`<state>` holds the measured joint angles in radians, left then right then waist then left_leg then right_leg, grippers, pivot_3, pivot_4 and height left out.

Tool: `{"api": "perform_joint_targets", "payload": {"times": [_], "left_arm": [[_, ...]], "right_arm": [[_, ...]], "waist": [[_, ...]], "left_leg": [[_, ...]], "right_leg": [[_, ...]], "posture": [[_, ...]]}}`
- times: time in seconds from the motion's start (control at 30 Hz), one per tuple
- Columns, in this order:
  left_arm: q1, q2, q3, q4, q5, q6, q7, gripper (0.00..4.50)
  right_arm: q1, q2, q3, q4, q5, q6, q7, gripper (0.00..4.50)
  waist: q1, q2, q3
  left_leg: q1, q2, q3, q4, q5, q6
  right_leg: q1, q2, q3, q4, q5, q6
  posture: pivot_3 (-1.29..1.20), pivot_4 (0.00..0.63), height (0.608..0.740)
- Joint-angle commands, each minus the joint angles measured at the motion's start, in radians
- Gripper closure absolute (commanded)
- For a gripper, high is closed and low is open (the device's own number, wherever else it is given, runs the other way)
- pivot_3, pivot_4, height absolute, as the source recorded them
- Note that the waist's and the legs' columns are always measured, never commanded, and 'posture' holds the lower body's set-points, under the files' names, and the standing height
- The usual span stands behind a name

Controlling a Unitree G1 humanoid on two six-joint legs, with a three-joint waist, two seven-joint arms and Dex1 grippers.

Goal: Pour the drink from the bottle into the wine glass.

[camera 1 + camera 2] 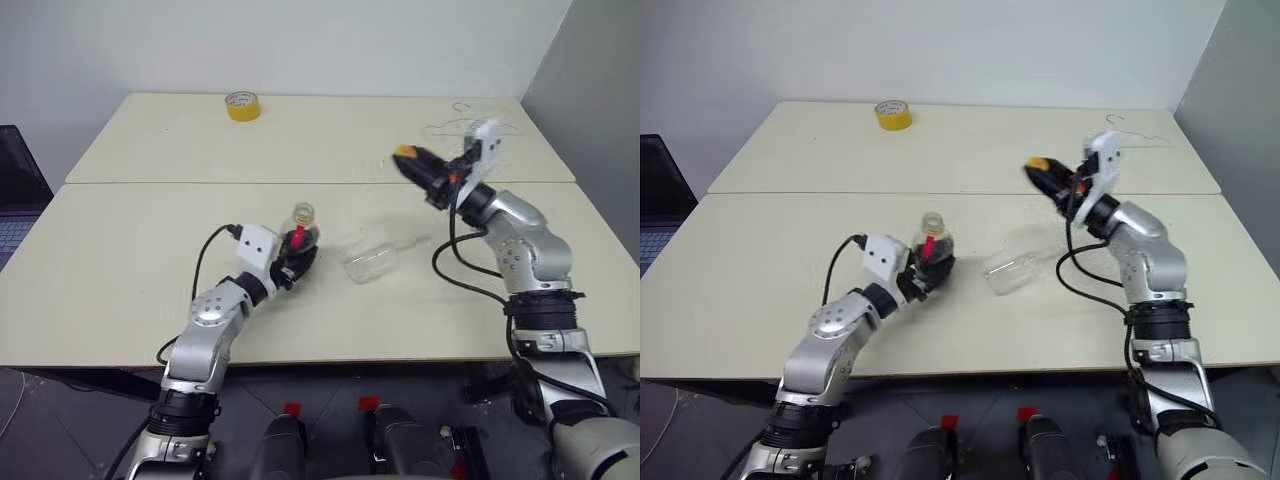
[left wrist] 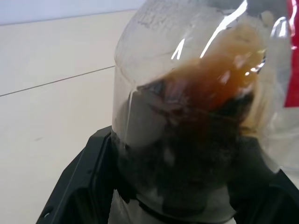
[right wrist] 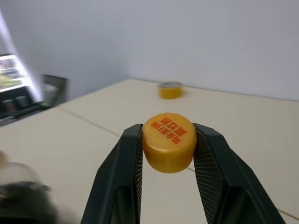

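I see bright, even indoor light on the pale tables, soft faint shadows, white glare streaks across the bottle up close and blurred, sharp cap, lower left of the right wrist view smeared out of focus

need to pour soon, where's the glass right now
The glass lies on its side on the near table, between the bottle in the left claw and the right arm, touching neither.
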<state>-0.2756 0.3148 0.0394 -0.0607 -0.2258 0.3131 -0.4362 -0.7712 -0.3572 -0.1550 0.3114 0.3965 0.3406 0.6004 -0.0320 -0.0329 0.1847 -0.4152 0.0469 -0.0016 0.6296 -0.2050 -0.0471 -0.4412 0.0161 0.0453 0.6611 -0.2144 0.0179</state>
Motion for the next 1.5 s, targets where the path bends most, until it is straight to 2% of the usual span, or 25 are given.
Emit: {"api": "perform_joint_targets", "payload": {"times": [0.03,0.23,0.5,0.9,1.2,1.23,1.43,1.5], "left_arm": [[-0.054,-0.015,0.08,-0.01,-0.037,-0.056,0.041,1.52],[-0.084,-0.013,0.183,0.07,-0.057,-0.069,0.101,1.52],[-0.09,-0.005,0.286,0.164,-0.069,-0.113,0.161,1.52],[-0.077,-0.022,0.345,0.205,-0.102,-0.132,0.214,1.52],[-0.062,-0.017,0.352,0.215,-0.106,-0.136,0.23,1.52],[-0.063,-0.016,0.353,0.217,-0.107,-0.137,0.23,1.52],[-0.065,-0.014,0.363,0.229,-0.11,-0.141,0.235,1.52],[-0.064,-0.016,0.367,0.233,-0.11,-0.14,0.234,1.05]], "right_arm": [[-0.012,-0.007,-0.025,0.037,-0.055,-0.041,-0.098,3.27],[0.052,0.015,-0.035,0.072,-0.107,0.006,-0.227,3.27],[0.093,0.046,-0.031,0.182,-0.189,-0.03,-0.387,3.27],[0.077,0.043,-0.046,0.31,-0.244,-0.078,-0.521,3.27],[0.066,0.05,-0.05,0.333,-0.237,-0.092,-0.526,0.21],[0.064,0.051,-0.05,0.33,-0.236,-0.094,-0.525,0.02],[0.05,0.059,-0.048,0.286,-0.224,-0.113,-0.494,0.02],[0.04,0.063,-0.044,0.279,-0.225,-0.118,-0.486,0.0]], "waist": [[-0.002,0.0,0.0],[-0.001,0.0,0.0],[-0.001,0.0,0.0],[-0.001,0.0,0.0],[-0.002,0.0,0.0],[-0.003,0.0,0.0],[-0.004,0.0,0.0],[-0.004,0.0,0.0]], "left_leg": [[0.0,0.0,0.001,0.0,0.0,0.0],[0.0,0.0,0.001,0.0,0.0,0.0],[0.0,0.0,0.001,0.0,0.0,0.0],[0.0,0.0,0.001,0.0,0.0,0.0],[0.0,0.0,0.001,0.0,0.0,0.0],[0.0,0.0,0.001,0.0,0.0,0.0],[0.0,0.0,0.001,0.0,0.0,0.0],[0.0,0.0,0.001,0.0,0.0,0.0]], "right_leg": [[0.0,0.0,0.001,0.0,0.0,0.0],[0.0,0.0,0.001,0.0,0.0,0.0],[0.0,0.0,0.001,0.0,0.0,0.001],[0.0,0.0,0.001,-0.001,0.001,0.001],[0.0,0.0,0.001,0.0,0.001,0.001],[0.0,0.0,0.001,0.0,0.001,0.001],[0.0,0.0,0.001,0.0,0.001,0.001],[0.0,0.0,0.001,0.0,0.001,0.001]], "posture": [[0.0,0.15,0.74],[0.0,0.15,0.74],[0.0,0.15,0.74],[0.0,0.15,0.74],[0.0,0.15,0.74],[0.0,0.15,0.74],[0.0,0.15,0.74],[0.0,0.15,0.74]]}}
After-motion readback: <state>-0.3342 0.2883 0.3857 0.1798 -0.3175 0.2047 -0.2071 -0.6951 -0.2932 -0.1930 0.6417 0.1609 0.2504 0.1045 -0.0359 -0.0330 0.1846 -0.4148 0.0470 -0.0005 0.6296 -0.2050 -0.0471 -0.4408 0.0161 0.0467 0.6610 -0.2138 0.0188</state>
